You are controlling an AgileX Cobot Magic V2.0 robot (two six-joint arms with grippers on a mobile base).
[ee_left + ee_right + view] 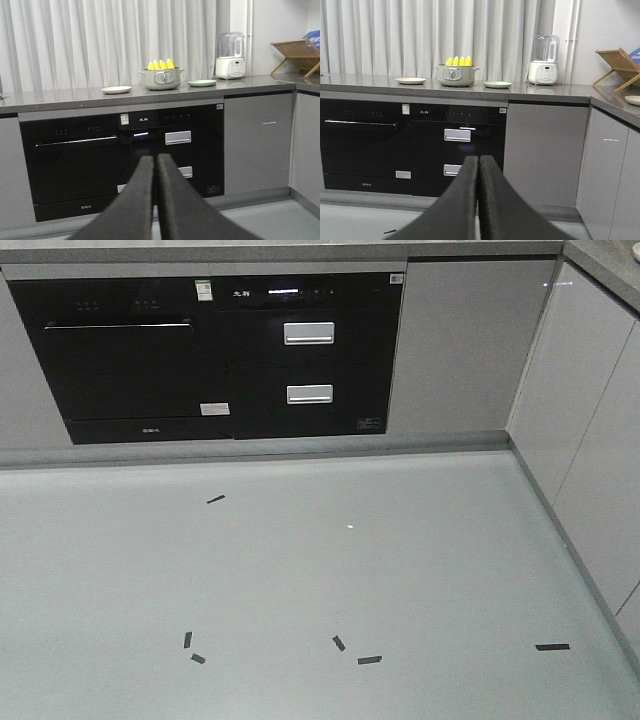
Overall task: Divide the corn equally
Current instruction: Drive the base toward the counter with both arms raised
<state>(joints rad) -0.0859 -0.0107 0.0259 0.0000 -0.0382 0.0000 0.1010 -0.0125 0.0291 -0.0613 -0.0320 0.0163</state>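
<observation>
Several yellow corn (pixel 161 64) cobs stand upright in a grey-green pot (pixel 162 78) on the far counter; the corn (pixel 458 61) also shows in the right wrist view, in the same pot (pixel 455 75). A cream plate (pixel 116 90) lies left of the pot and a pale green plate (pixel 201 83) right of it. My left gripper (pixel 155 159) is shut and holds nothing, well short of the counter and below its height. My right gripper (pixel 479 159) is likewise shut and empty. No gripper shows in the front view.
Black built-in appliances (pixel 215 355) with silver drawer handles fill the cabinet front under the grey countertop (pixel 540 92). A white blender (pixel 543 60) and a wooden dish rack (pixel 617 67) stand at the right. Grey cabinets (pixel 590 410) turn the corner on the right. Black tape marks (pixel 369 659) dot the floor.
</observation>
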